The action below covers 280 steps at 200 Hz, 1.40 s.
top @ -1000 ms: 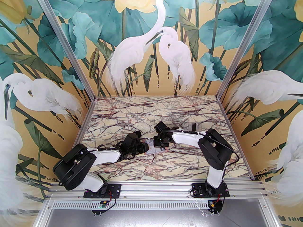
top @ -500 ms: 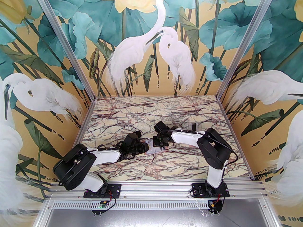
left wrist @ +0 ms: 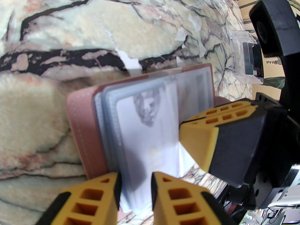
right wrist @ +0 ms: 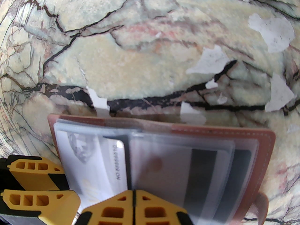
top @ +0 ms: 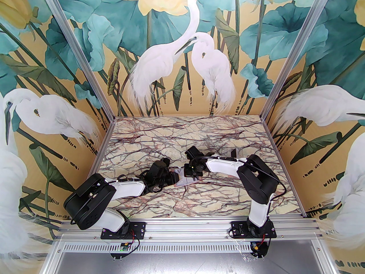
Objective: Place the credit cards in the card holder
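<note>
The card holder [top: 185, 180] lies open on the marble table between both arms, its dusty-pink cover [left wrist: 79, 125] [right wrist: 266, 149] facing down and its clear sleeves facing up. A white credit card [left wrist: 140, 130] [right wrist: 79, 165] with a grey portrait sits in the left sleeves. The same card has printed numbers [right wrist: 116, 160] on it. Cards with dark stripes [right wrist: 204, 172] show through the right sleeves. My left gripper [left wrist: 134, 191] [top: 176, 178] is partly open at the near edge of the left sleeve stack. My right gripper [right wrist: 133, 194] [left wrist: 185, 130] [top: 191, 175] is shut, its tips resting on the sleeves near the fold.
A clear plastic stand [left wrist: 241, 55] [top: 235, 153] holding a dark card marked VIP stands behind the right arm, towards the right wall. White scuffed patches [right wrist: 271, 31] mark the marble beyond the holder. Patterned walls close in the table on three sides.
The right wrist has shifted very slightly to the left over the holder. The left arm and the holder stay where they were.
</note>
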Each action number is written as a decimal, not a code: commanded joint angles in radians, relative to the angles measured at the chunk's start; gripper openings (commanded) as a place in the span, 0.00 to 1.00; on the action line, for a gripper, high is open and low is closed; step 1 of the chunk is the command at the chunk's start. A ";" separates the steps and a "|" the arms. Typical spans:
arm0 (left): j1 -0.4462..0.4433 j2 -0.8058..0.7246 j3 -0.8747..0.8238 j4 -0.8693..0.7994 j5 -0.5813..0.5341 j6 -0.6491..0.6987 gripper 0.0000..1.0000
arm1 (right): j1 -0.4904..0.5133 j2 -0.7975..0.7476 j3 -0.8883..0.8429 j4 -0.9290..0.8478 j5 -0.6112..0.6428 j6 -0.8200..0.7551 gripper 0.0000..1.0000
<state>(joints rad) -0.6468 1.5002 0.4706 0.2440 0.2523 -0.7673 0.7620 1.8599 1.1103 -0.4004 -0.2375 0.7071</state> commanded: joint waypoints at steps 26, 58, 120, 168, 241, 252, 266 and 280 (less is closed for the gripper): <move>0.006 -0.017 -0.035 -0.026 -0.024 0.000 0.31 | 0.014 -0.083 0.010 -0.034 0.055 0.002 0.21; 0.006 -0.083 -0.048 -0.052 -0.040 0.009 0.36 | 0.014 -0.119 0.011 -0.063 0.078 -0.008 0.31; 0.012 -0.205 -0.068 -0.131 -0.086 0.016 0.37 | 0.025 -0.075 0.044 -0.064 0.023 -0.024 0.26; 0.016 -0.226 -0.092 -0.132 -0.095 0.008 0.35 | 0.030 -0.007 0.073 -0.063 0.001 -0.031 0.16; 0.017 -0.208 -0.091 -0.119 -0.081 0.006 0.34 | 0.029 0.026 0.075 -0.068 0.024 -0.036 0.09; 0.018 -0.206 -0.089 -0.118 -0.082 0.007 0.34 | 0.028 0.035 0.075 -0.070 0.024 -0.039 0.08; 0.017 -0.205 -0.089 -0.118 -0.080 0.008 0.34 | 0.028 0.042 0.074 -0.069 0.024 -0.038 0.07; 0.018 -0.206 -0.089 -0.118 -0.081 0.006 0.34 | 0.028 0.046 0.074 -0.069 0.028 -0.038 0.07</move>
<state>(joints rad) -0.6346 1.2892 0.3870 0.1307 0.1810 -0.7670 0.7864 1.8847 1.1645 -0.4603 -0.2203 0.6830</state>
